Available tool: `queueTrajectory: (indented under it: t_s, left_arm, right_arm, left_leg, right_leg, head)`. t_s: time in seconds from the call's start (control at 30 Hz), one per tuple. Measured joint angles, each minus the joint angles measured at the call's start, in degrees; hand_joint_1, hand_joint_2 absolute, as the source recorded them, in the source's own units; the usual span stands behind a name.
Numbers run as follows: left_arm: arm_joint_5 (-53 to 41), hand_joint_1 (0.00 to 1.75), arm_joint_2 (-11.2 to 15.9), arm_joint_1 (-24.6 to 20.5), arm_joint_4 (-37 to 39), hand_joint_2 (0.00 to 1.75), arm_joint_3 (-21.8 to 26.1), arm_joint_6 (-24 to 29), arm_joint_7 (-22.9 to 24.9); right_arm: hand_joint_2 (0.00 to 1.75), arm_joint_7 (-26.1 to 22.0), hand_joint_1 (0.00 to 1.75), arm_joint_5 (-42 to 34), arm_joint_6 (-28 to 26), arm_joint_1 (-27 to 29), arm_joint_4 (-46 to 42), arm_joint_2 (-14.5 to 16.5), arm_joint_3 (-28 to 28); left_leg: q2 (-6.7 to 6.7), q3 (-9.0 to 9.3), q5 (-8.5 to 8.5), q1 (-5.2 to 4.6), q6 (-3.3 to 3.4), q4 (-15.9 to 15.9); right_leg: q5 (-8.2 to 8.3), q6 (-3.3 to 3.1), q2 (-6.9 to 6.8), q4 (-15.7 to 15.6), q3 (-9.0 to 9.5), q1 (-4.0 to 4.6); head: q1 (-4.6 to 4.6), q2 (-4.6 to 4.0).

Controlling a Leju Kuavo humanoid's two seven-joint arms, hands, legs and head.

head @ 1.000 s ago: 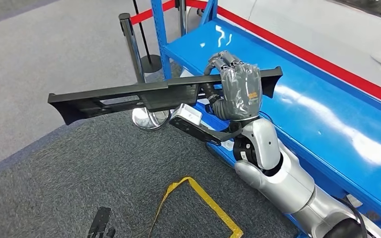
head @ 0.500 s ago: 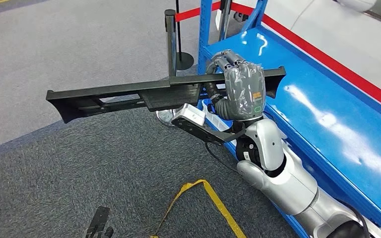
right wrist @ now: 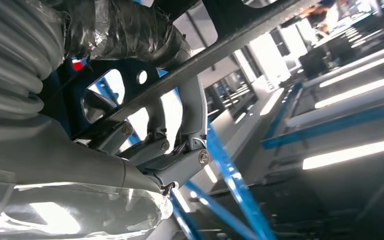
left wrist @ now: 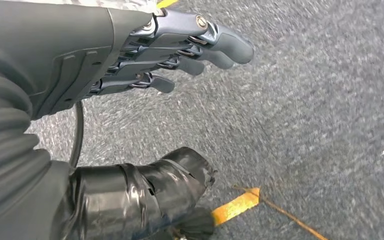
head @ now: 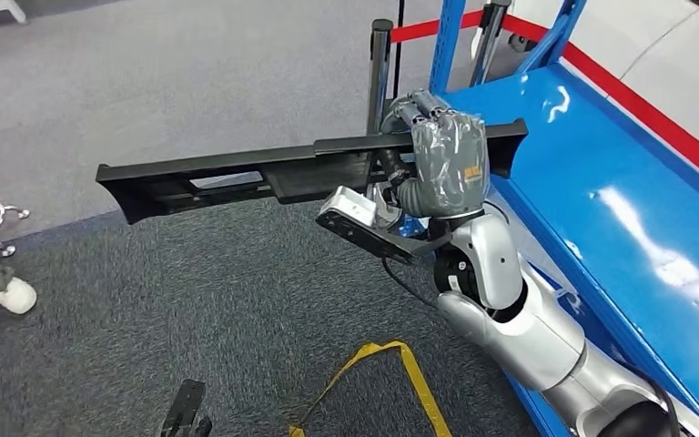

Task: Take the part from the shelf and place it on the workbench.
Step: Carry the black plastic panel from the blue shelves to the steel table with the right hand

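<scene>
The long black part [head: 309, 173] is held level above the carpeted floor [head: 191, 300], beside the blue shelf [head: 619, 209], its long axis running crosswise. It is clamped near one end by the right hand [head: 441, 164], so most of its length is carried out toward the robot's left. The left hand [left wrist: 180, 45] hangs over the floor, fingers apparently apart with nothing held.

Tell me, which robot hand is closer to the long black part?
Right. The right hand grips the part near one end, beside the blue shelf. The left hand hangs low over the carpet, holding nothing.
</scene>
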Motion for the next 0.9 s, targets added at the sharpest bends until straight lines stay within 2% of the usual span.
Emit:
queueTrajectory:
  t_s: [0.03, 0.07, 0.1, 0.13, 0.2, 0.23, 0.27, 0.33, 0.37, 0.4, 0.43, 0.5, 0.53, 0.57, 0.6, 0.63, 0.67, 0.7, 0.73, 0.77, 0.83, 0.9]
  left_arm:
    - [-0.1, 0.0, 0.0, -0.1, 0.0, 1.75, -0.1, 0.0, 0.1]
    - [-0.1, 0.0, 0.0, -0.1, 0.0, 1.75, -0.2, 0.0, 0.1]
    - [-0.1, 0.0, 0.0, -0.1, 0.0, 1.75, -0.2, 0.0, 0.2]
    - [-0.1, 0.0, 0.0, -0.1, 0.0, 1.75, -0.3, 0.0, 0.2]
    - [-0.1, 0.0, 0.0, -0.2, 0.0, 1.75, -0.3, -0.1, 0.2]
    - [-0.1, 0.0, 0.1, -0.3, 0.0, 1.75, -0.3, -0.2, 0.2]
    - [-0.1, 0.0, 0.1, -0.4, 0.0, 1.75, -0.3, -0.3, 0.2]
    - [-0.1, 0.0, 0.2, -0.4, 0.0, 1.75, -0.3, -0.4, 0.3]
    - [-0.1, 0.0, 0.2, -0.3, 0.0, 1.75, -0.3, -0.5, 0.4]
    - [-0.1, 0.0, 0.2, -0.2, 0.0, 1.75, -0.3, -0.5, 0.5]
    - [-0.1, 0.0, 0.3, -0.2, 0.0, 1.75, -0.3, -0.6, 0.6]
    - [0.0, 0.0, 0.3, -0.3, 0.0, 1.75, -0.3, -0.7, 0.7]
    - [0.2, 0.0, 0.3, -0.4, 0.0, 1.75, -0.3, -0.8, 0.7]
    - [0.4, 0.0, 0.3, -0.4, 0.0, 1.75, -0.3, -0.8, 0.7]
    - [0.6, 0.0, 0.3, -0.3, 0.0, 1.75, -0.3, -0.9, 0.7]
    - [0.7, 0.0, 0.3, -0.2, 0.0, 1.75, -0.3, -1.0, 0.6]
    - [0.8, 0.0, 0.3, 0.0, 0.0, 1.75, -0.3, -1.0, 0.5]
    - [0.9, 0.0, 0.3, 0.1, 0.0, 1.75, -0.3, -1.1, 0.4]
    - [0.9, 0.0, 0.4, 0.1, 0.0, 1.75, -0.3, -1.2, 0.2]
    - [0.9, 0.0, 0.4, 0.2, 0.0, 1.75, -0.3, -1.4, 0.1]
    - [0.9, 0.0, 0.6, 0.3, 0.0, 1.75, -0.3, -1.8, 0.0]
    - [0.8, 0.0, 0.7, 0.4, 0.0, 1.75, -0.3, -2.0, 0.0]
  right_arm:
    - [1.75, 0.0, 1.75, 0.1, 0.2, 0.0, 0.0, 0.0, 0.0]
    - [1.75, 0.0, 1.75, 0.1, 0.3, 0.1, 0.0, 0.0, 0.0]
    - [1.75, 0.0, 1.75, 0.2, 0.4, 0.1, 0.0, 0.0, 0.0]
    - [1.75, 0.0, 1.75, 0.2, 0.4, 0.1, 0.0, 0.0, 0.0]
    - [1.75, 0.1, 1.75, 0.2, 0.5, 0.0, -0.1, 0.0, 0.0]
    - [1.75, 0.1, 1.75, 0.2, 0.5, -0.1, -0.1, 0.0, 0.0]
    - [1.75, 0.2, 1.75, 0.3, 0.6, -0.1, -0.2, 0.0, 0.0]
    - [1.75, 0.3, 1.75, 0.3, 0.6, -0.2, -0.3, 0.0, 0.0]
    - [1.75, 0.4, 1.75, 0.3, 0.6, -0.2, -0.3, 0.0, 0.0]
    - [1.75, 0.4, 1.75, 0.3, 0.7, -0.2, -0.4, 0.0, 0.0]
    - [1.75, 0.5, 1.75, 0.0, 0.8, -0.3, -0.5, 0.0, 0.0]
    - [1.75, 0.8, 1.75, -2.3, 1.8, -0.3, -0.6, 0.0, 0.0]
    - [1.75, 1.1, 1.75, -5.1, 2.6, -0.2, -0.5, 0.0, 0.0]
    - [1.75, 1.5, 1.75, -8.7, 3.4, -0.1, -0.4, 0.0, 0.0]
    - [1.75, 1.8, 1.75, -12.4, 3.9, -0.1, -0.3, 0.0, 0.0]
    - [1.75, 1.9, 1.75, -15.4, 4.2, -0.2, -0.1, 0.0, 0.0]
    - [1.75, 2.0, 1.75, -17.5, 4.3, -0.4, 0.0, 0.0, 0.0]
    - [1.75, 2.0, 1.75, -18.9, 4.3, -0.6, 0.2, 0.0, 0.0]
    - [1.75, 2.1, 1.75, -19.9, 4.2, -0.9, 0.4, 0.0, 0.0]
    - [1.75, 2.1, 1.75, -20.7, 4.1, -1.1, 0.5, 0.1, 0.0]
    - [1.75, 2.5, 1.75, -20.5, 3.5, -1.3, 0.8, 0.1, 0.0]
    - [1.75, 3.2, 1.75, -18.6, 2.7, -1.5, 1.2, 0.1, 0.0]
  left_leg:
    - [0.45, -1.59, -0.73, 0.15, -0.17, 2.8]
    - [0.66, -2.36, -0.52, 0.26, -0.27, 3.8]
    - [0.82, -1.96, 0.71, 0.31, -0.28, 2.7]
    - [1.16, -0.44, 2.7, 0.31, -0.16, -0.4]
    - [3.24, 3.49, 5.72, -0.19, 0.43, -8.2]
    - [4.06, 4.72, 6.29, -0.53, 0.86, -10.6]
    - [4.49, 5.22, 6.25, -0.85, 1.24, -11.7]
    - [3.45, 5.45, 6.27, -0.97, 1.88, -12.1]
    - [2.81, 5.79, 6.39, -0.83, 2.15, -12.5]
    - [2.27, 6.21, 6.49, -0.64, 2.47, -12.9]
    - [1.84, 6.65, 6.59, -0.45, 2.87, -13.3]
    - [1.08, 6.93, 6.49, -0.34, 3.49, -13.5]
    - [0.64, 6.98, 6.41, -0.36, 3.68, -13.4]
    - [0.11, 7.02, 6.29, -0.38, 3.69, -13.3]
    - [-0.44, 7.06, 6.12, -0.37, 3.64, -13.1]
    - [-0.92, 7.09, 5.87, -0.35, 3.52, -12.7]
    - [-1.35, 7.01, 5.49, -0.32, 3.3, -12.3]
    - [-1.71, 6.75, 5.07, -0.38, 3.01, -11.6]
    - [-1.97, 6.39, 4.75, -0.44, 2.7, -11.0]
    - [-2.15, 6.02, 4.54, -0.46, 2.4, -10.6]
    - [-2.47, 5.73, 4.49, -0.39, 1.82, -10.6]
    - [-1.81, 5.49, 3.94, -0.32, 1.12, -9.9]
  right_leg:
    - [-0.11, -0.02, -0.76, 0.0, 0.04, 0.06]
    - [-0.25, -0.01, -1.51, 0.0, 0.12, 0.08]
    - [-0.41, 0.03, -2.23, 0.0, 0.26, 0.1]
    - [-0.59, 0.1, -2.93, 0.0, 0.49, 0.13]
    - [-0.98, 0.36, -4.23, -0.1, 1.06, 0.33]
    - [-1.11, 0.59, -4.76, -0.3, 1.28, 0.47]
    - [-1.22, 0.85, -5.29, -0.4, 1.47, 0.6]
    - [-1.41, 1.46, -6.27, -0.8, 1.87, 0.8]
    - [-1.69, 1.76, -6.07, -0.7, 2.07, 0.78]
    - [-2.37, 1.97, -5.16, 0.1, 1.9, 0.78]
    - [-3.57, 2.09, -3.82, 2.2, 1.03, 0.76]
    - [-6.66, 2.06, -1.12, 9.4, -2.63, 0.71]
    - [-7.62, 2.09, -0.57, 12.9, -4.68, 0.72]
    - [-7.59, 2.15, -0.3, 14.7, -6.04, 0.71]
    - [-6.36, 2.2, -0.21, 14.4, -6.39, 0.63]
    - [-4.25, 2.23, -0.16, 12.0, -5.76, 0.51]
    - [-1.92, 2.21, 0.02, 8.3, -4.52, 0.36]
    - [-0.27, 2.17, 0.37, 4.8, -3.16, 0.25]
    - [0.61, 2.05, 0.71, 2.4, -2.24, 0.18]
    - [0.75, 1.9, 0.99, 1.1, -1.79, 0.23]
    - [0.5, 1.39, 0.97, 0.9, -1.68, 0.3]
    - [0.53, 0.76, 0.69, 0.3, -1.26, 0.11]
  head:
    - [0.02, 0.0]
    - [-0.02, 0.0]
    - [0.0, 0.0]
    - [-0.02, 0.0]
    - [0.01, 0.0]
    - [0.03, 0.0]
    - [0.04, 0.0]
    - [0.07, 0.0]
    - [0.13, 0.0]
    - [0.28, 0.0]
    - [0.5, 0.0]
    - [0.96, 0.0]
    - [1.08, 0.0]
    - [1.13, 0.0]
    - [1.14, 0.0]
    - [1.21, 0.0]
    - [1.27, 0.0]
    - [1.33, 0.0]
    - [1.33, 0.0]
    - [1.3, 0.0]
    - [1.25, 0.0]
    - [1.07, 0.0]
